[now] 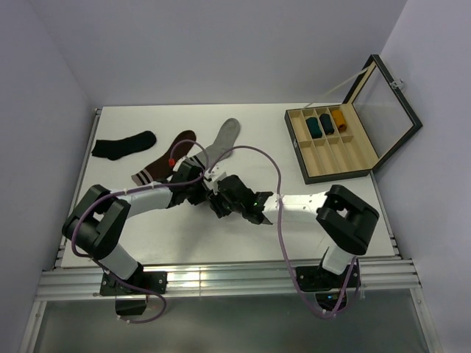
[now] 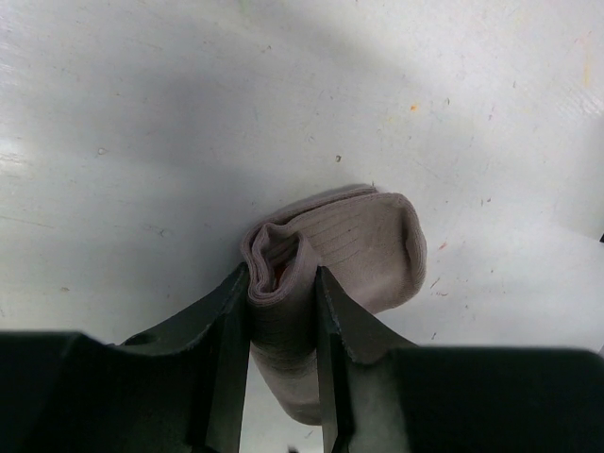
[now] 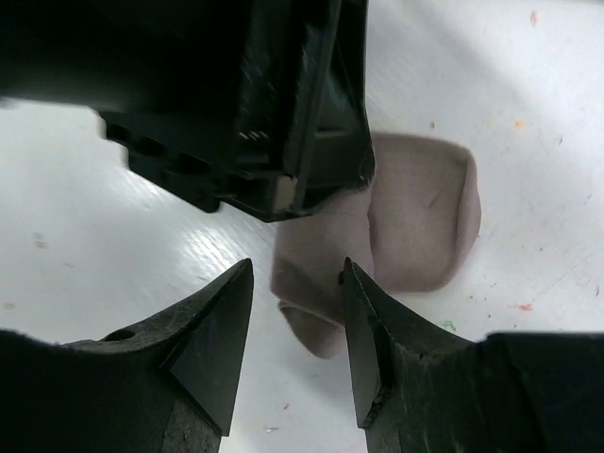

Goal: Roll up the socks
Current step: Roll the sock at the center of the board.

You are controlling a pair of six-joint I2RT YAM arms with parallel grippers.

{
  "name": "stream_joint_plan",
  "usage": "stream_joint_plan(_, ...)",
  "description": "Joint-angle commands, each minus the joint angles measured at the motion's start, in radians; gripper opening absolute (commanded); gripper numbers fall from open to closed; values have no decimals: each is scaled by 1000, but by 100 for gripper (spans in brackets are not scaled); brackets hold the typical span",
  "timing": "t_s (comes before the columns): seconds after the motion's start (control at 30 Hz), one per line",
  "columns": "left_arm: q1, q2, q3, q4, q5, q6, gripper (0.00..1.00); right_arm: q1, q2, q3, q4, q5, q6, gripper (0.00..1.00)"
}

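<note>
Dusty pink sock [image 2: 349, 245], partly rolled into a thick bundle, lies on the white table [image 1: 147, 121] near its middle; the left gripper [image 2: 281, 278] is clenched on the bundle's coiled end, one finger on each side, with the rounded toe end sticking out toward one o'clock in the left wrist view. The right gripper [image 3: 297, 266] is released; its jaws are parted astride the sock's loose tail without pinching it, and the left gripper's black body sits just above, at twelve o'clock in the right wrist view. From overhead the two grippers meet almost nose to nose; the light grey sock [image 1: 224, 136] lies flat at twelve o'clock from them, apart from the roll; a wooden box [image 1: 353, 154] stands open at two o'clock.

Risks, as a judgement: the coil is held by one pinch only, so any slackening of the left jaws would likely let it spring open; the grippers are so close that a small sideways move could knock them together; the right jaws could close on table instead of cloth, as the tail lies low and thin.
</note>
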Motion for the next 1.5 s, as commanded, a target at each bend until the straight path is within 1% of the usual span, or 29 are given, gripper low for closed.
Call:
stream_joint_plan(0.0, -4, 27, 12, -81, 2, 36, 13, 9, 45, 41, 8, 48, -30, 50)
stream_joint_plan(0.3, -4, 34, 36, -100, 16, 40, 13, 21, 94, 35, -54, 25, -32, 52)
stream_joint_plan(0.4, -4, 36, 41, -101, 22, 42, 13, 29, 123, 56, -73, 7, -39, 53)
stream_joint_plan(0.5, -4, 36, 47, -103, 26, 42, 13, 36, 158, 75, -100, 34, -42, 54)
stream_joint_plan(0.63, -4, 37, 50, -106, 34, 45, 13, 36, 195, 98, -149, 112, -18, 54)
stream_joint_plan(0.73, -4, 33, 47, -103, 37, 45, 13, 36, 230, 124, -203, 146, 0, 47)
stream_joint_plan(0.83, -4, 30, 50, -101, 39, 53, 15, 35, 250, 148, -226, 137, 1, 22)
stream_joint_plan(0.87, -4, 30, 52, -100, 34, 56, 16, 33, 250, 152, -243, 107, 2, 8)
stream_joint_plan(0.9, -4, 27, 52, -98, 31, 57, 20, 24, 243, 153, -246, 75, 5, 2)
stream_joint_plan(0.93, -4, 19, 49, -92, 26, 56, 23, 15, 238, 150, -249, 36, 16, 0)
stream_joint_plan(0.97, -4, 14, 43, -83, 22, 53, 26, 3, 228, 147, -252, -5, 22, 0)
stream_joint_plan(1.0, -4, 7, 27, -71, 17, 53, 33, -14, 220, 139, -254, -116, 28, 0)
stream_joint_plan(1.07, -4, -18, 3, -36, 16, 44, 38, -74, 197, 136, -268, -217, 59, 0)
stream_joint_plan(1.1, -4, -25, -3, -26, 13, 42, 46, -97, 195, 141, -277, -301, 69, 0)
stream_joint_plan(1.17, -4, -47, -17, 0, 8, 37, 55, -164, 191, 144, -298, -396, 97, 0)
stream_joint_plan(1.2, -4, -53, -25, 4, 6, 36, 62, -186, 192, 150, -301, -436, 108, 0)
stream_joint_plan(1.23, -4, -65, -29, 9, 5, 33, 67, -207, 194, 152, -303, -516, 128, 0)
stream_joint_plan(1.3, -4, -78, -43, 27, 2, 30, 75, -261, 211, 161, -300, -597, 145, 0)
stream_joint_plan(1.33, -4, -94, -49, 32, -3, 24, 77, -276, 218, 164, -298, -658, 168, 0)
stream_joint_plan(1.4, -4, -110, -74, 52, -7, 13, 80, -319, 250, 184, -295, -728, 183, 0)
stream_joint_plan(1.47, -4, -134, -94, 60, -9, -2, 80, -342, 279, 204, -312, -789, 203, 0)
